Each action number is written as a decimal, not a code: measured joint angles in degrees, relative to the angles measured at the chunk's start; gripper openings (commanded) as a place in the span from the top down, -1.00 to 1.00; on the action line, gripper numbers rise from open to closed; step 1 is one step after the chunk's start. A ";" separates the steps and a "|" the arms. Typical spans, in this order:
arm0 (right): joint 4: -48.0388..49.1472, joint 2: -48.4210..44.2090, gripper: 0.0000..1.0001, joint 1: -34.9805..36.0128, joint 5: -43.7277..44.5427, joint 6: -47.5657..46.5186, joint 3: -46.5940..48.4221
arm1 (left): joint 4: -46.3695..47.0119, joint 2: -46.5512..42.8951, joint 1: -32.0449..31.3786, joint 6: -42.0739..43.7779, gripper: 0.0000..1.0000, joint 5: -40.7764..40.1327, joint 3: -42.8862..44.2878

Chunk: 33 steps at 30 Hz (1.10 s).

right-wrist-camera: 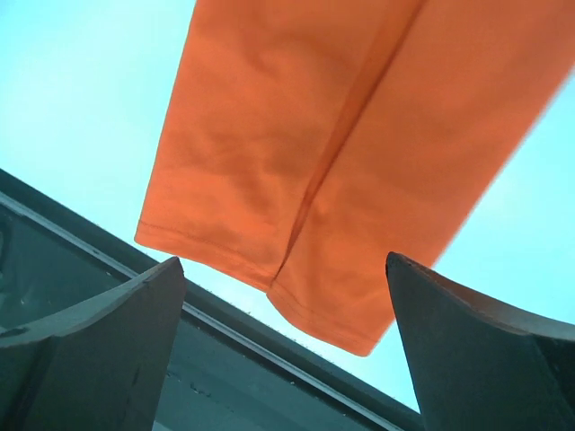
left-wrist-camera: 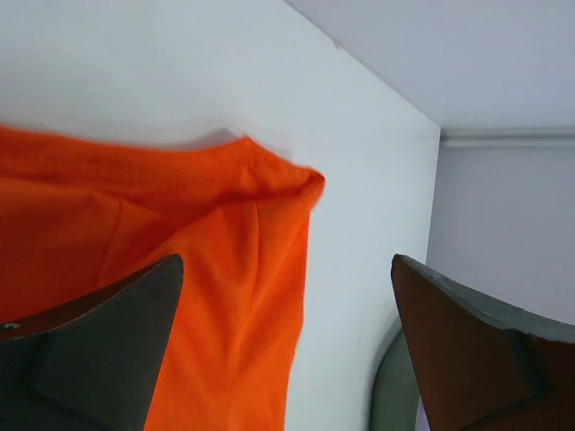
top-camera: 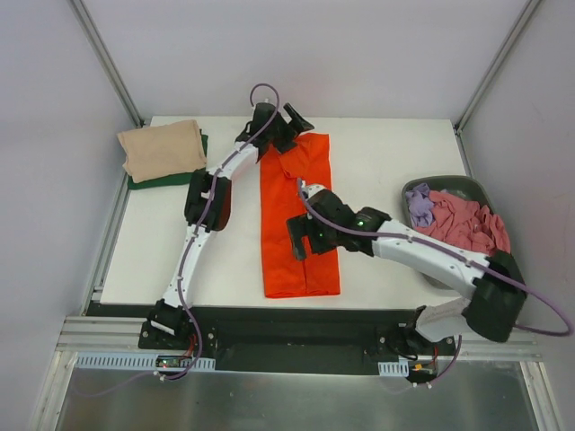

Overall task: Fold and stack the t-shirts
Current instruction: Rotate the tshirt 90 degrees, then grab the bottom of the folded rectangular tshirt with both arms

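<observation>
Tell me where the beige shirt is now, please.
In the top view, the beige shirt lies folded at the far left corner of the table, on top of the green shirt and left of the orange shirt.

The worktop is bare on the far right side, between the orange t-shirt and the basket, so there is room to pass there. The near left part is bare too, but the left arm slants across it. The right arm reaches over the near right part and over the orange t-shirt. The beige t-shirt, lying on the dark green t-shirt, fills the far left corner. Walls close in the back and both sides.
</observation>
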 measured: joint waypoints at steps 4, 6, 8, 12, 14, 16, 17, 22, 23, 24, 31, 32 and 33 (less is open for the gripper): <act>-0.35 -10.84 -0.92 -0.63 6.64 1.25 -2.10 | -2.97 -10.82 -0.02 4.44 -0.98 3.30 -9.68; -0.26 -17.66 -0.92 -1.29 9.60 2.58 -5.18 | -4.24 -19.37 -0.04 7.17 -0.98 5.73 -16.59; -0.35 -23.78 -0.92 -2.27 12.39 4.42 -9.14 | -4.66 -29.24 -0.22 9.73 -0.98 7.02 -24.59; -1.31 -32.72 -0.92 -4.22 16.68 9.20 -18.45 | -4.17 -57.61 -2.91 16.33 -0.98 3.87 -49.92; -1.57 -36.13 -0.92 -4.63 17.55 10.95 -22.69 | -1.75 -72.11 -5.84 18.45 -0.98 1.14 -64.02; -0.90 -39.19 -0.92 -4.83 17.51 11.69 -26.18 | -0.98 -83.69 -8.79 19.10 -0.98 -0.87 -76.74; 0.09 -41.20 -0.92 -4.92 17.31 11.74 -28.44 | -1.16 -88.89 -10.27 19.39 -0.98 -1.86 -83.30; 4.98 -45.55 -0.92 -5.14 14.71 11.56 -34.88 | -4.20 -98.68 -14.49 17.94 -0.98 -4.74 -105.63; 5.60 -45.55 -0.92 -5.14 14.21 11.54 -35.43 | -5.18 -99.36 -15.17 17.20 -0.96 -4.81 -108.50; 6.25 -45.33 -0.92 -5.16 13.49 11.47 -35.89 | -5.97 -100.32 -16.11 16.04 -0.91 -4.85 -111.78; 8.52 -39.04 -0.92 -5.20 9.05 10.64 -36.24 | -8.02 -104.45 -25.09 8.59 -0.37 -4.52 -119.34; 8.48 -38.07 -0.92 -5.20 8.74 10.67 -36.24 | -7.63 -104.39 -26.05 7.93 -0.24 -4.61 -119.34; 8.46 -37.27 -0.92 -5.20 8.57 10.67 -36.24 | -7.41 -104.13 -26.73 7.30 -0.18 -4.70 -119.34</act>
